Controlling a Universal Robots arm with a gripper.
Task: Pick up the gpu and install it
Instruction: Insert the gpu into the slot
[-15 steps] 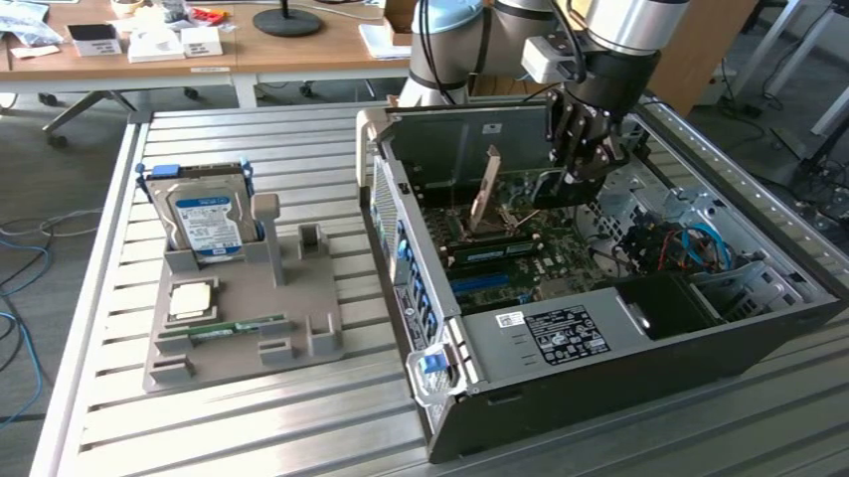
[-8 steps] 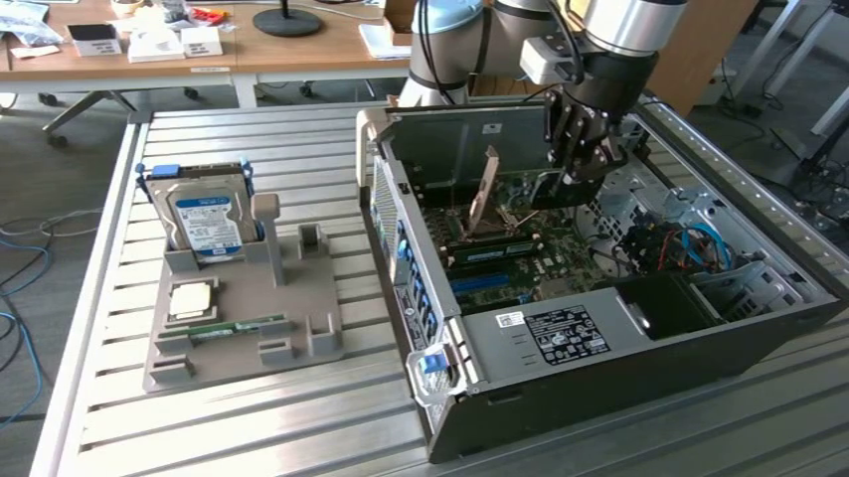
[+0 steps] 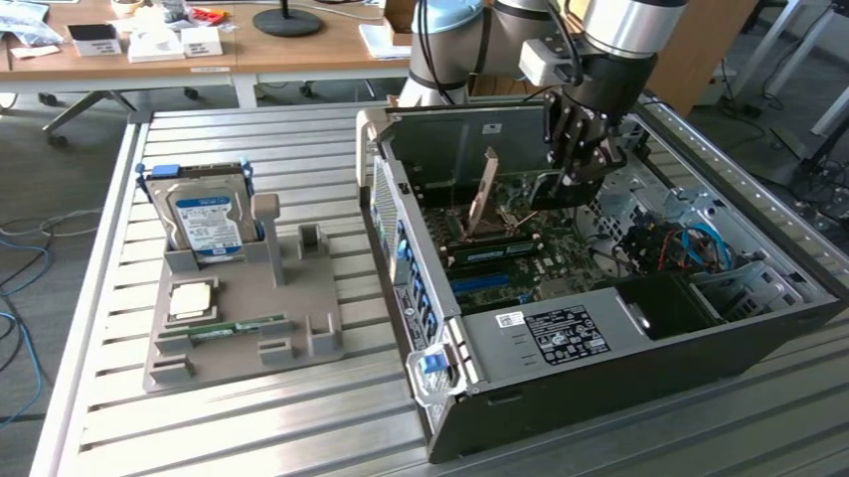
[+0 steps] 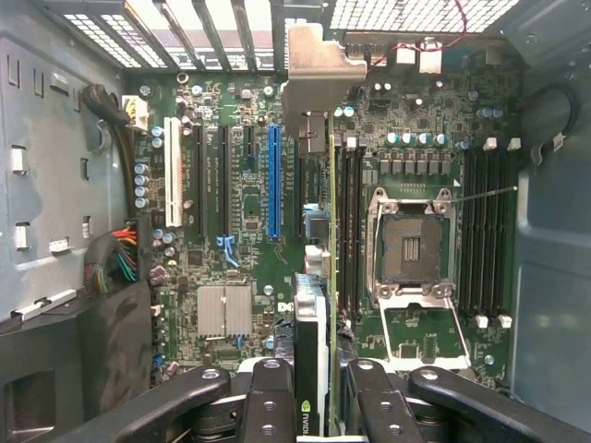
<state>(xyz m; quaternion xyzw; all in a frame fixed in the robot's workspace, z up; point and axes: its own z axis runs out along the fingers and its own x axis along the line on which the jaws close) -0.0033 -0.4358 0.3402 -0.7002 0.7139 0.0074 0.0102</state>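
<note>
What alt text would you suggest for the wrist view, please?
The gpu is seen edge-on over a green motherboard inside an open computer case, its silver bracket toward the vented rear wall. The black pincer flanks the card's other end. A blue slot lies on one side of the card, an empty CPU socket on the other.

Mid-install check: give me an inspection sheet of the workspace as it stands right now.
Surface: slatted metal table carrying the open computer case.
Job's things: gpu edge-up over the motherboard, between the blue slot and the memory slots; whether it is seated cannot be judged.
Clutter: grey holder with a hard drive and a memory stick.
Grippers: tool inside the case, shut on the gpu.
Cables: red and black wire bundle; blue cables in the case.
Surroundings: wooden desks behind the table.
</note>
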